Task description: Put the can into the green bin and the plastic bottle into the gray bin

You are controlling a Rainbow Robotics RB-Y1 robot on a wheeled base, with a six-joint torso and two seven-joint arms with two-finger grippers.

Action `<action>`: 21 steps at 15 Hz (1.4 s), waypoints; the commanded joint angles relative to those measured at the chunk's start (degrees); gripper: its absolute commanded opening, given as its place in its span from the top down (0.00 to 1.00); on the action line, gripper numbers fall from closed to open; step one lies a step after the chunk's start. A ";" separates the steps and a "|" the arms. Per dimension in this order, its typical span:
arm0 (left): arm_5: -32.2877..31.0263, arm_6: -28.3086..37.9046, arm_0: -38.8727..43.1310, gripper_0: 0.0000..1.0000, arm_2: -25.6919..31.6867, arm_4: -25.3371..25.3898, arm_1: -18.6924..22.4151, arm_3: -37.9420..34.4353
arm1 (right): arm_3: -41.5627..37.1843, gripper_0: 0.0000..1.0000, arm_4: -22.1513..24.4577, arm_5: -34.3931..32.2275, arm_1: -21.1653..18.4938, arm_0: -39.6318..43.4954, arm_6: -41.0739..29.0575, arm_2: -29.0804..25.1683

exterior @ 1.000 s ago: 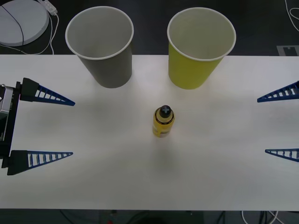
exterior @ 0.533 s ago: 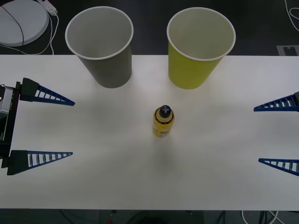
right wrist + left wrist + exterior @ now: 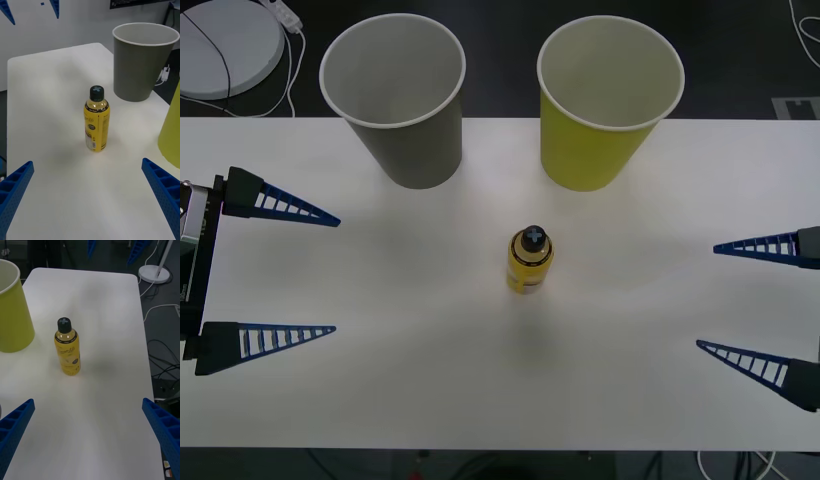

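Upright plastic bottle (image 3: 530,261) stands alone mid-desk, between two spread claws.

The bottle's long axis is vertical, black cap up, on the white desk (image 3: 380,390) nearer the robot than the gray bin (image 3: 394,98) and the green bin (image 3: 610,102). The right claw (image 3: 750,300) lies on the bottle's green-bin side, fingers wide apart and empty; the left claw (image 3: 280,270) sits on the gray-bin side, equally spread, a little farther from the bottle. The right claw looks better placed for a side grasp. The right wrist view shows the bottle centred between its fingers; the front view shows both bins' white insides, with nothing visible in them.
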 commanded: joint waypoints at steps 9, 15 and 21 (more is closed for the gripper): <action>0.00 0.00 -0.01 0.00 0.01 0.01 0.00 0.00 | 5.67 0.00 0.07 7.27 7.69 -2.26 4.88 11.18; 0.00 0.00 -0.01 0.00 0.01 0.01 0.00 0.00 | 7.42 0.00 -0.19 17.47 9.45 -7.27 11.47 20.76; 0.00 0.00 -0.01 0.00 0.01 0.01 0.00 0.00 | 9.80 0.00 -0.19 24.32 10.16 -15.35 12.35 31.92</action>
